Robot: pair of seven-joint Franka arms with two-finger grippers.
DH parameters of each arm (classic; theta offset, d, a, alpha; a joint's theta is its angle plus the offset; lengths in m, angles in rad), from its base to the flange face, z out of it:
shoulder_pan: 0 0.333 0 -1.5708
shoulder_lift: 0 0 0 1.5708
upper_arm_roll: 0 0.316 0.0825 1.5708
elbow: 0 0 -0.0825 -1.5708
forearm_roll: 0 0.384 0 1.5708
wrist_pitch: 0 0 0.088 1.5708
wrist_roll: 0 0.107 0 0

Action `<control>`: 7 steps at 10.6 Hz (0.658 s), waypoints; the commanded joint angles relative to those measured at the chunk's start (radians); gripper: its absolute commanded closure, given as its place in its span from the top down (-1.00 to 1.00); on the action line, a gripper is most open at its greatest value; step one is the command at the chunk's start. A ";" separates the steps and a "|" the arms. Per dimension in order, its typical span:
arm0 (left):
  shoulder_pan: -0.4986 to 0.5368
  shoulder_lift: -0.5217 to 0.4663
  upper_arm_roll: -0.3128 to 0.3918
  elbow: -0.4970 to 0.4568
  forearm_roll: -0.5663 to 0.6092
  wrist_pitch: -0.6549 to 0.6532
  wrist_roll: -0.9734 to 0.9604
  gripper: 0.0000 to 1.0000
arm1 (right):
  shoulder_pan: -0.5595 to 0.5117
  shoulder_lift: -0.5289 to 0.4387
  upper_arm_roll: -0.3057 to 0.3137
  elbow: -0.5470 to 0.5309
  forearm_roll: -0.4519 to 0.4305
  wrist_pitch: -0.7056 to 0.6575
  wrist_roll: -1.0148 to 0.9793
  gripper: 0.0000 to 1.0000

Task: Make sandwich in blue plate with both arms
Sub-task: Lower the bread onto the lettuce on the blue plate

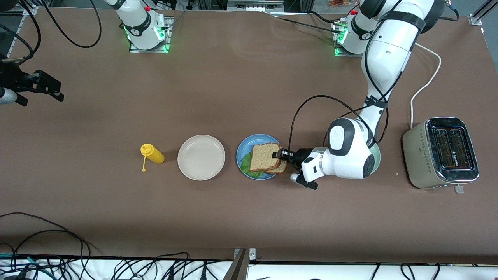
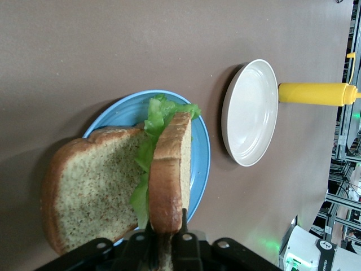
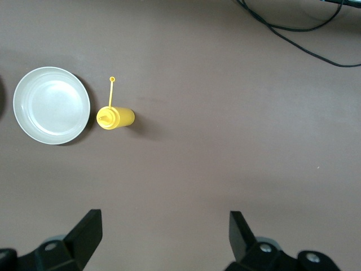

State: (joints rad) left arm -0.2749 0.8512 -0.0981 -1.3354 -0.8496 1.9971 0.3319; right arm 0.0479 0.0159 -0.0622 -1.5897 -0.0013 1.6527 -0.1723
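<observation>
The blue plate (image 1: 243, 149) sits mid-table, and its rim (image 2: 201, 164) also shows in the left wrist view. On it lie a green lettuce leaf (image 1: 246, 166) and a slice of brown bread (image 1: 281, 168) that sticks out past the rim toward the left arm's end. My left gripper (image 1: 279, 154) is over the plate's edge, shut on the crust of a second bread slice (image 1: 264, 157). That slice (image 2: 169, 175) is held tilted over the lettuce (image 2: 163, 113) and the lower slice (image 2: 90, 186). My right gripper (image 3: 166, 231) waits open in the air at the right arm's end (image 1: 48, 87), holding nothing.
Beside the blue plate, toward the right arm's end, is a beige plate (image 1: 201, 157), then a yellow squeeze bottle (image 1: 152, 153) standing upright. A pale green plate (image 1: 376, 155) is mostly hidden under the left arm. A toaster (image 1: 441, 152) stands at the left arm's end.
</observation>
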 commanded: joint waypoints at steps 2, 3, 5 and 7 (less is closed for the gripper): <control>-0.001 0.009 0.011 0.044 -0.016 -0.004 -0.005 1.00 | 0.000 0.006 0.001 0.022 -0.016 -0.022 0.000 1.00; -0.003 -0.006 0.015 0.044 -0.012 -0.006 -0.011 1.00 | 0.000 0.006 0.001 0.022 -0.016 -0.022 0.000 1.00; 0.002 -0.027 0.015 0.039 0.047 -0.030 -0.027 1.00 | 0.000 0.006 0.002 0.020 -0.016 -0.022 0.000 1.00; 0.008 -0.061 0.018 0.042 0.151 -0.067 -0.082 1.00 | 0.000 0.006 0.002 0.020 -0.016 -0.027 0.000 1.00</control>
State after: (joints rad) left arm -0.2711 0.8335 -0.0898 -1.3014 -0.8055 1.9802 0.3171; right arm 0.0479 0.0160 -0.0622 -1.5898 -0.0013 1.6523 -0.1723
